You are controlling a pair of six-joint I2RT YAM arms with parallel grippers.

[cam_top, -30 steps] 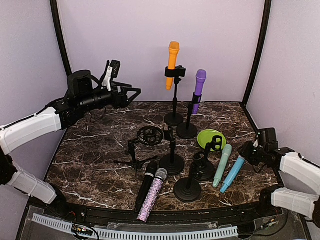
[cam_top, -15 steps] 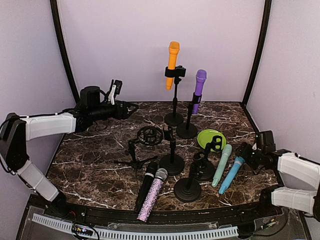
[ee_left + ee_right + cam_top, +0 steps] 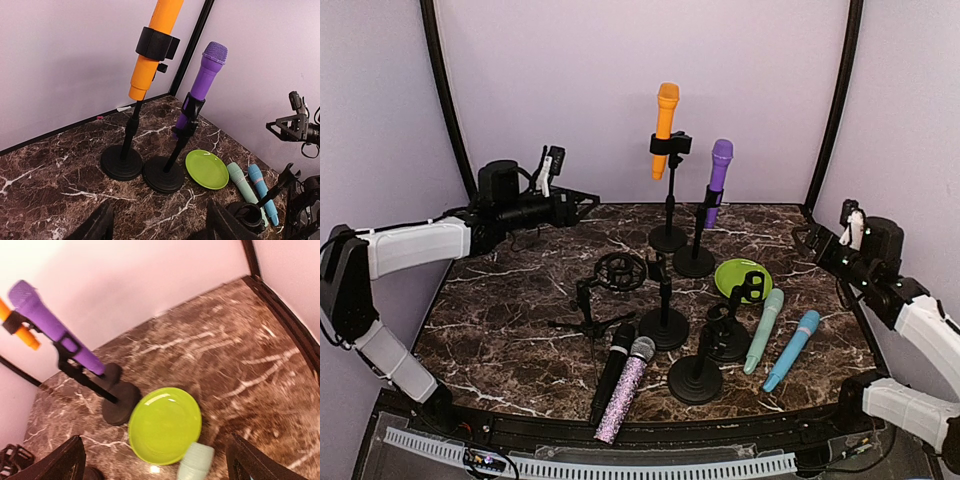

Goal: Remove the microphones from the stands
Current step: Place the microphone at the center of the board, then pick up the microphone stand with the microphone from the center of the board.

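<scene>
Microphone [image 3: 666, 115], orange, sits clipped in its stand [image 3: 668, 238], well apart from left jaws.

Dark marble table [image 3: 500, 320], green plate [image 3: 730, 272], blue microphone [image 3: 792, 350], mint microphone [image 3: 764, 330]

Purple microphone [image 3: 48, 321] on stand [image 3: 118, 403], green plate [image 3: 165, 425], marble table [image 3: 225, 355]

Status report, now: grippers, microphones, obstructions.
Left gripper open, empty. Right gripper open, empty. Orange microphone and purple microphone both clipped in their stands. Nothing visible between left gripper and them.
</scene>
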